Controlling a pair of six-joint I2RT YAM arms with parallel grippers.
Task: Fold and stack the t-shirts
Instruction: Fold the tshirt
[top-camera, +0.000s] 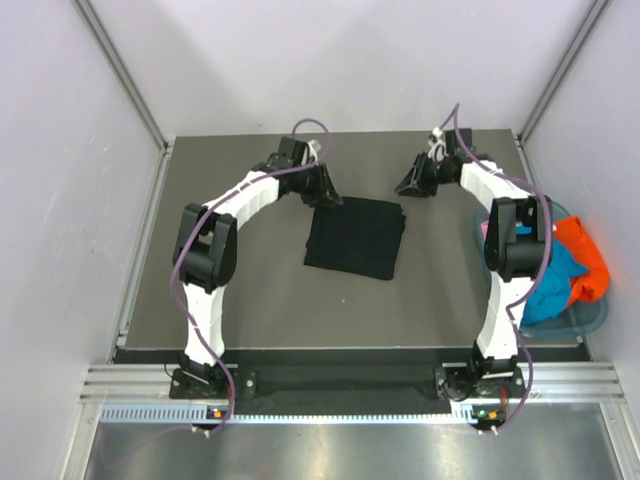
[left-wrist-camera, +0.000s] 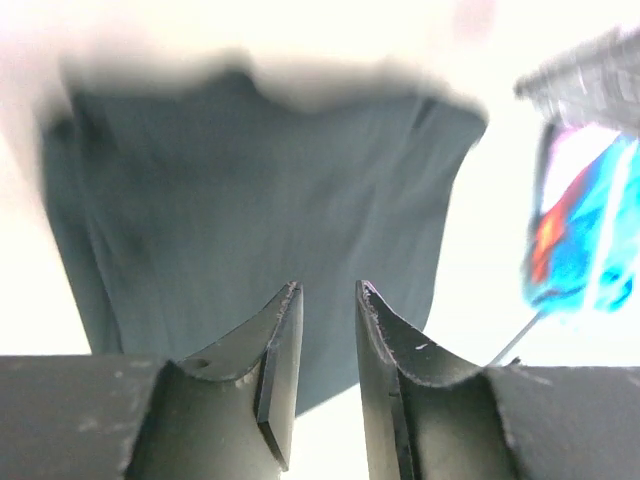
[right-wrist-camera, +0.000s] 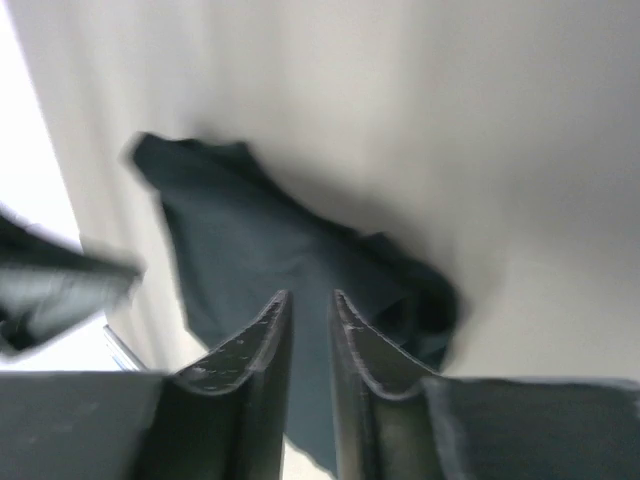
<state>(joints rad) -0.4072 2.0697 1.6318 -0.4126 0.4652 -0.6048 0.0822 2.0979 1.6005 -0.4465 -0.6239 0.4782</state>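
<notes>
The right claw (right-wrist-camera: 310, 297) fills the 6 o'clock edge, its two dark fingers (right-wrist-camera: 258, 345) a narrow gap apart with nothing caught between them. Beyond the tips lies the black t-shirt (right-wrist-camera: 270, 250), rumpled and blurred, running from 10 o'clock down toward 4 o'clock on the pale grey counter (right-wrist-camera: 480, 150). At 9 o'clock sits a smeared dark shape (right-wrist-camera: 50, 285) too blurred to identify.
</notes>
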